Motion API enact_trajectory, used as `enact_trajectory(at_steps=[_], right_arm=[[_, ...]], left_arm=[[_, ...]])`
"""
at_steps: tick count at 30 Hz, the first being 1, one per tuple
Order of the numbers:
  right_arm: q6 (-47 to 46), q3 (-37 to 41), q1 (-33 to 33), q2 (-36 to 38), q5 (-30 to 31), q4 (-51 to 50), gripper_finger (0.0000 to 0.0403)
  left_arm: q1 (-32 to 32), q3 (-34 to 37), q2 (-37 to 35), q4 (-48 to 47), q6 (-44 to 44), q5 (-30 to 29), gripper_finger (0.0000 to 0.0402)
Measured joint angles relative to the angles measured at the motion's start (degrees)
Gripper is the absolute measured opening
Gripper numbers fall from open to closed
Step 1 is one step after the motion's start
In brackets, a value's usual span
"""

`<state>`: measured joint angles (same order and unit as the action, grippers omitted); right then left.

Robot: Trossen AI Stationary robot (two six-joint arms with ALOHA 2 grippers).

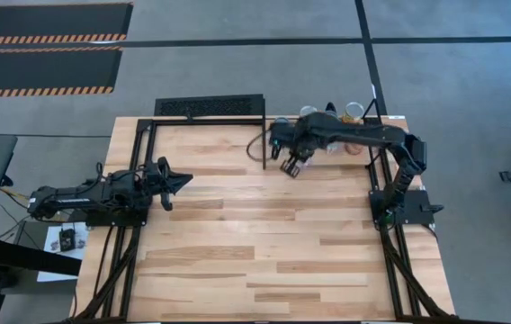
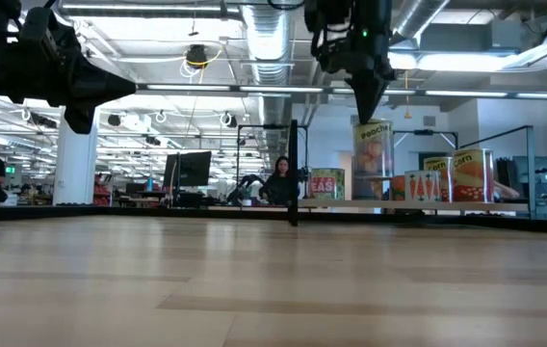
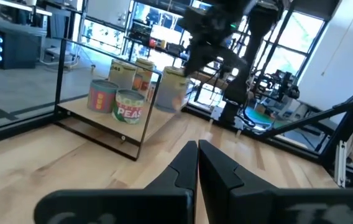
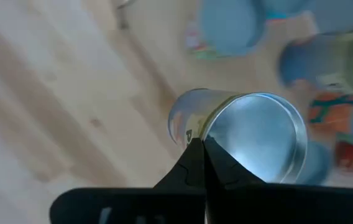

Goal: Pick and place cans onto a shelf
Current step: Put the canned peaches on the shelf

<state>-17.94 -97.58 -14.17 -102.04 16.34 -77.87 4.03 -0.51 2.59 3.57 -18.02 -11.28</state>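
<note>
- While your right gripper (image 2: 367,108) hangs just above the tall peach can (image 2: 373,159), its fingers are pressed together on its rim, so that can is being carried.
- That can hangs from your gripper; the right wrist view looks down past the closed fingertips onto its silver top (image 4: 257,140).
- You can count the other cans (image 2: 447,178) on the shelf, with the peas can (image 2: 325,184) on the side nearer the black post (image 2: 294,173) (a few more are blurred beyond it).
- Your left gripper (image 1: 182,182) waits at its own side of the table (image 1: 264,252), jaws shut and empty.
- I judge this to be the moment just before a placement: the can is not yet set down and the arm still holds it.
- No loose can shows on the bare table, so your next move is likely to set the tall can down on the shelf and let go of it.
</note>
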Motion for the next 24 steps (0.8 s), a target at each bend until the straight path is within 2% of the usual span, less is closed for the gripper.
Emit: enact_trajectory(at_steps=[6,11,24], right_arm=[[5.88,0.83,-7.14,-0.68,0.37,2.94,0.0002],[6.46,2.31,-10.3,-0.63,0.3,4.46,0.0003],[5.65,5.55,-11.06,-0.63,-1.6,7.48,0.0009]], left_arm=[[0.0,0.04,0.0,0.0,-0.24,0.03,0.0],[0.0,0.05,0.0,0.0,-0.26,-0.07,0.0],[0.0,0.09,0.0,0.0,-0.24,-0.62,0.0]])
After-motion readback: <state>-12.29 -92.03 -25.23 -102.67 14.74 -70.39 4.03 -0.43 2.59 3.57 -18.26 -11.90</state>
